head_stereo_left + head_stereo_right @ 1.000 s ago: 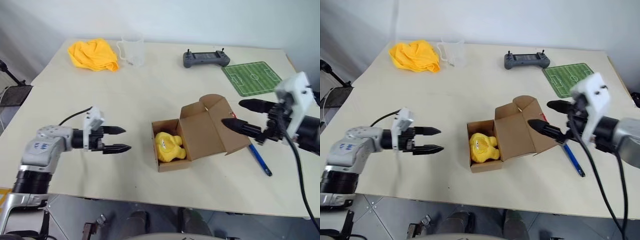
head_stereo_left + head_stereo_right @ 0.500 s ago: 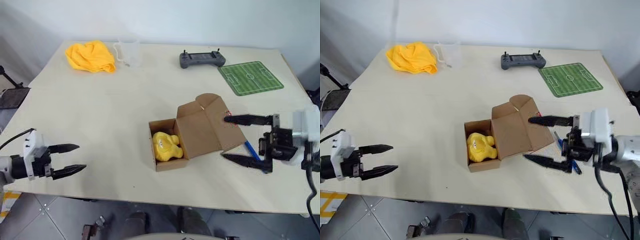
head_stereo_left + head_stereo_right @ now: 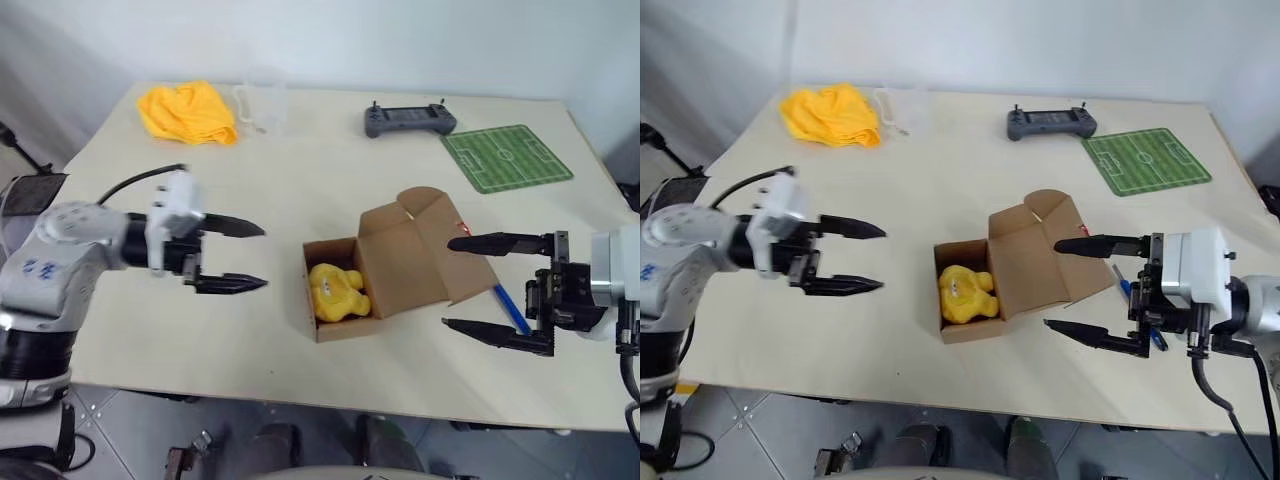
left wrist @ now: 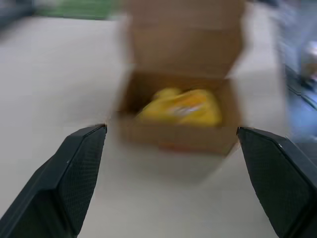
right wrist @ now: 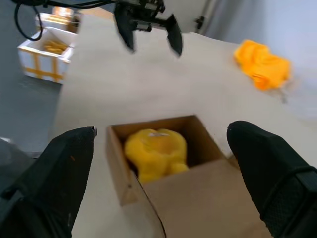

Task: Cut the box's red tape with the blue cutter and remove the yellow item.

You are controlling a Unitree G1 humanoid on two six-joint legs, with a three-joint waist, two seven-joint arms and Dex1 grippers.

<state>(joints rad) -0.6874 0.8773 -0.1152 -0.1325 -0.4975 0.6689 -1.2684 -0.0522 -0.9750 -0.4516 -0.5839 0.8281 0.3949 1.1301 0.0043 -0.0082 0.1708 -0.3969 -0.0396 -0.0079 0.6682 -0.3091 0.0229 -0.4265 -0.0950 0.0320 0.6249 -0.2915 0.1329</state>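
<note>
Brown cardboard: the box [image 3: 375, 275], centre of the head view, lid folded back to the right, resting on the pale counter [image 3: 300, 180]. Contents: the yellow item [image 3: 337, 292], one soft lump, seated in the open tray, uncovered and untouched. Red tape [image 3: 461, 226]: a sliver at the lid's right edge, seam evidently parted. Blue cutter [image 3: 515, 312]: flat on the counter, right of the lid, partly behind the right gripper. Step in hand, by judgement: cutting looks done and the removal of the lump remains. Method advised: bring one gripper over the tray from above, clear of the standing lid; straddle the lump across its middle; close gently, since it looks soft; lift straight up so the tray walls do not drag; steady the carton with the other gripper if it shifts. Left gripper [image 3: 232, 256]: left of centre, above the counter, pointing toward the box, fingers spread wide, empty, well apart from the carton. Right gripper [image 3: 1080, 290]: lower right, level with the lid's edge, fingers spread wide, one high and one low, holding nothing, near the lid but not seen touching it. Other stock, upper part of frame: yellow cloth [image 3: 188, 110], clear cup [image 3: 263, 98], grey controller [image 3: 410, 119], green pitch mat [image 3: 506, 156].
</note>
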